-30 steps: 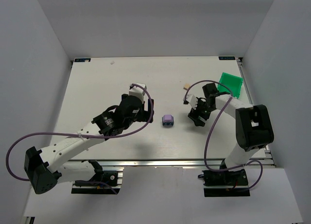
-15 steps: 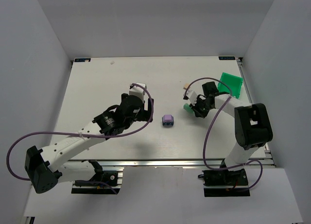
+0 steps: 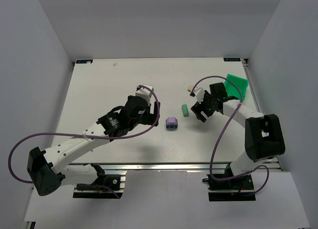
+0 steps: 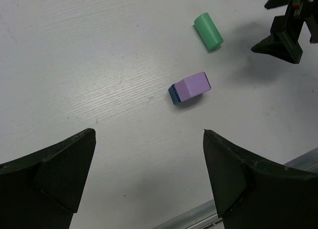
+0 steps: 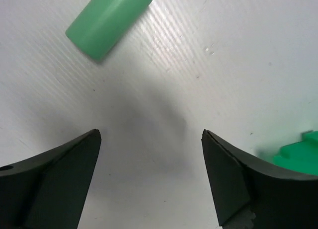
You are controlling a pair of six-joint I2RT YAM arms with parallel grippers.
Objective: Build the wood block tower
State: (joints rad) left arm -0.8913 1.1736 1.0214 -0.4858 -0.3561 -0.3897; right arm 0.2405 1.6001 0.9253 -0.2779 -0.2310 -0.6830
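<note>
A lilac purple block [image 3: 171,121] sits on a dark blue block [image 4: 172,93] at the table's middle, a two-block stack. A mint green cylinder [image 3: 185,110] lies on its side just right of and behind the stack; it also shows in the left wrist view [image 4: 208,31] and the right wrist view [image 5: 108,21]. A cream block [image 3: 190,88] lies farther back. My right gripper [image 3: 199,113] is open and empty just right of the cylinder [image 5: 151,134]. My left gripper [image 3: 155,114] is open and empty, left of the stack [image 4: 149,134].
A bright green plastic bin [image 3: 235,86] stands at the back right, close behind the right arm; its corner shows in the right wrist view [image 5: 298,154]. The table's front rail [image 4: 198,216] runs well in front of the left gripper.
The right gripper has let go of the mint green cylinder, which now lies free on the table, and has risen slightly. The left arm shifted slightly right.
</note>
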